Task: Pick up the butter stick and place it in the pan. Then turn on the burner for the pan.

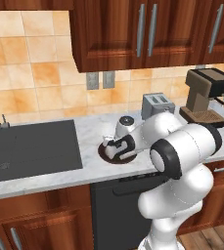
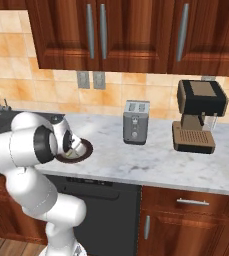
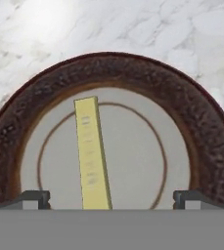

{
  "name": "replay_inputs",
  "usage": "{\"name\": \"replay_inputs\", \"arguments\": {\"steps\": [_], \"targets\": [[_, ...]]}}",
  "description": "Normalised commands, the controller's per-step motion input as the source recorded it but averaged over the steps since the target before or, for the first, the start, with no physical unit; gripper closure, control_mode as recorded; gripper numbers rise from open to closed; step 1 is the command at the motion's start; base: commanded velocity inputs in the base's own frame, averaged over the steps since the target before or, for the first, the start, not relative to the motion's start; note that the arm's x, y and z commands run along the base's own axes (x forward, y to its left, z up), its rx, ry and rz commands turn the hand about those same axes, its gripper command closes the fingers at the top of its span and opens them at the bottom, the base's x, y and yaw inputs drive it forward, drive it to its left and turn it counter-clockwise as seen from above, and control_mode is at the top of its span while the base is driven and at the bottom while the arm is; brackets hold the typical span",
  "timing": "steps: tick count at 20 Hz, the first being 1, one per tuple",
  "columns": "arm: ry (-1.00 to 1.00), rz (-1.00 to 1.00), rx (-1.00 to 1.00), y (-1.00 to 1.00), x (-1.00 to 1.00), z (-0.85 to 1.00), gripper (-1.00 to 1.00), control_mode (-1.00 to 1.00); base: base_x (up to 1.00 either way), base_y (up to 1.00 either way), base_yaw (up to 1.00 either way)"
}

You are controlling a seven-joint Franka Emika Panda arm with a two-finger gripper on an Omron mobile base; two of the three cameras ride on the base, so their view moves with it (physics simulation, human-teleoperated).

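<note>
While the arm reaches low over the marble desk (image 2: 151, 160), the gripper (image 3: 111, 197) hangs right above a round plate (image 3: 191, 122) with a dark brown patterned rim and a pale centre. On that plate lies the butter stick (image 3: 91, 154), a slim pale-yellow bar running lengthwise away from the hand and leaning slightly to one side. The fingers (image 3: 33, 197) stand spread wide apart, one at each side of the stick with plenty of room to spare, and they hold nothing.

In the base views the plate sits near the front edge of the desk, right of the dark sink (image 1: 33, 146) and left of the toaster (image 2: 136, 121) and the coffee machine (image 2: 201, 115), with the hand parked over it.

The step in hand looks like the grasp of the butter. To do it well, the hand should probably drop straight down until the fingers bracket the bar's long sides, low enough to catch its flanks but short of scraping the plate. Because the bar sits a little left of centre between the fingers and at a slight angle, a small sideways shift and a small roll of the wrist would likely square the grip. Closing gently matters, since so thin a bar could skid or twist.
</note>
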Motion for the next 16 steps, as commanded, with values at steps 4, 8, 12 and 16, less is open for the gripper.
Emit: {"name": "replay_inputs", "arguments": {"steps": [4, 8, 12, 16], "targets": [[0.00, 0.05, 0.00, 0.03, 0.10, -0.21, -1.00, -1.00, 0.00, 0.00, 0.00], [0.00, 0.04, 0.00, 0.08, 0.16, -0.22, -1.00, -1.00, 0.00, 0.00, 0.00], [0.01, 0.02, 0.00, 0.13, 0.14, -0.22, -1.00, -1.00, 0.00, 0.00, 0.00], [0.05, 0.01, -0.01, 0.19, 0.05, -0.28, 1.00, -1.00, 0.00, 0.00, 0.00]]}}
